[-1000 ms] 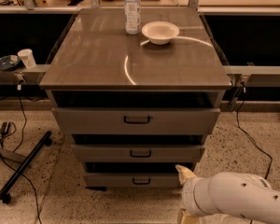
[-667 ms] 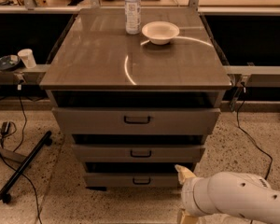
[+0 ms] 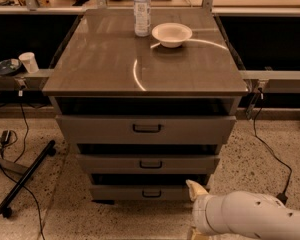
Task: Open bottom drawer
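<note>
The bottom drawer point(image 3: 140, 193) is the lowest and narrowest grey-brown front of the cabinet, with a small black loop handle point(image 3: 151, 194). Above it sit a mid-sized drawer front point(image 3: 149, 164) and the widest one point(image 3: 146, 129). My white arm point(image 3: 250, 216) comes in from the lower right. The gripper point(image 3: 194, 189) shows only as a pale tip in front of the bottom drawer's right end, at about handle height. Its lower part runs off the frame's bottom edge.
On the cabinet top point(image 3: 105, 59) stand a water bottle point(image 3: 142, 10) and a white bowl point(image 3: 172, 34). A black stand leg point(image 3: 24, 178) and cables lie on the speckled floor at left. A paper cup point(image 3: 28, 62) sits on a left shelf. Another cable point(image 3: 270, 154) trails at right.
</note>
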